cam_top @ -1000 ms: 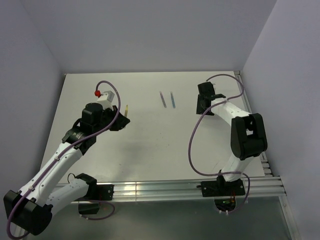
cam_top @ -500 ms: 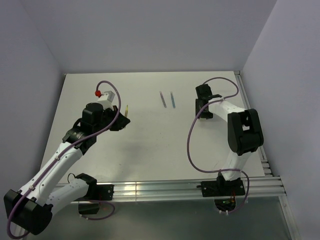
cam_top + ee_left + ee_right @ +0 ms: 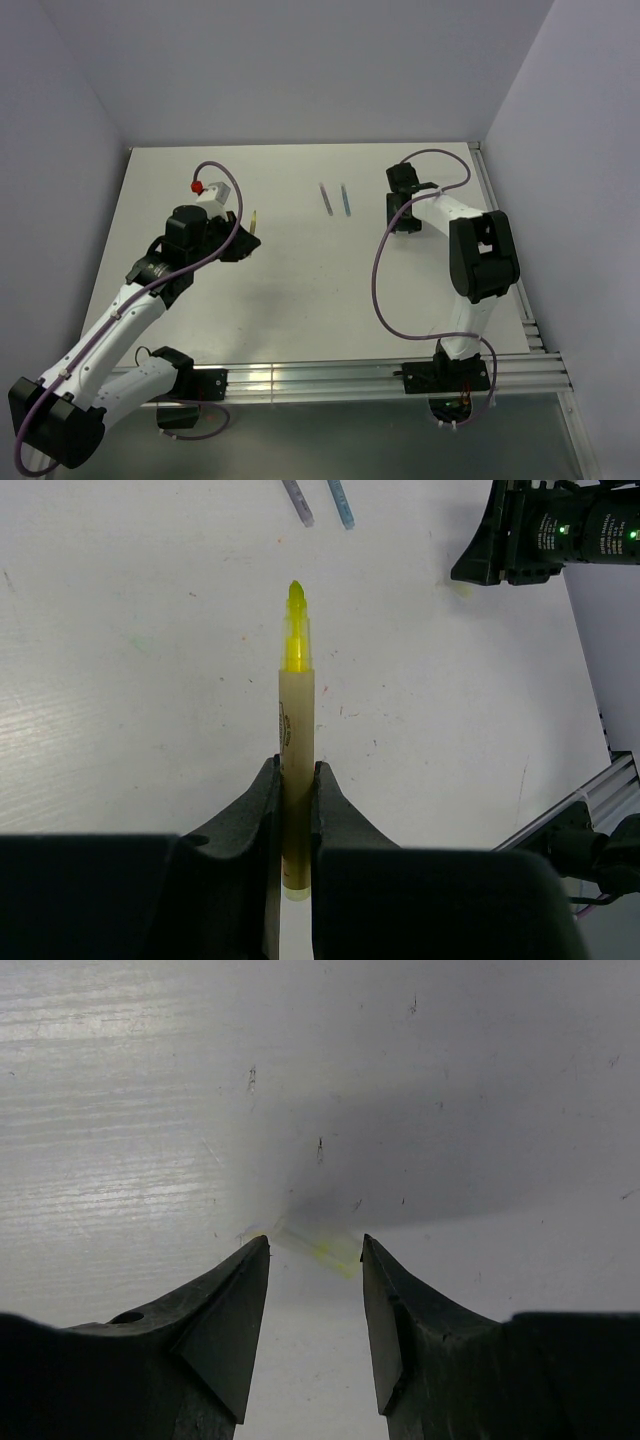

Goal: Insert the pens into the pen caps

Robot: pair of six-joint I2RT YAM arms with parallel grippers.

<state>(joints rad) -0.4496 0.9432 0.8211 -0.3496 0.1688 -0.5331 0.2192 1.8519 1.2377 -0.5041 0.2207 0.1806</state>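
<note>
In the last second the right arm has swung its elbow inward and carried the right gripper (image 3: 315, 1241) a little toward 10 o'clock across the table (image 3: 300, 300). From the top view it now sits at about 2 o'clock on the table. Its wrist view shows the result: the pincer is low over the surface, with its jaws standing partly apart. A pale, faintly yellowish pen cap (image 3: 318, 1248) lies crosswise on the table in the gap, and neither fingertip is pressing on it yet. That looks like the final line-up before a pinch, so the cap pickup seems the step in hand and nothing has been capped so far. The left arm has not stirred. The left gripper (image 3: 295, 772), at about 10 o'clock on the table, is clamped narrow on the barrel of the yellow pen (image 3: 294, 710). The pen's bare tip points away toward 12 o'clock, ready to meet a cap. The blue pen (image 3: 345, 200) and the grey-purple pen (image 3: 326, 198) lie side by side at 12 o'clock, near each other but apart. They are well clear of both grippers, and too small here to tell whether either is capped. The likely risk is that the light stub skids or rolls as the jaws close — a crooked grip would leave its mouth awkward to aim the pen into.
</note>
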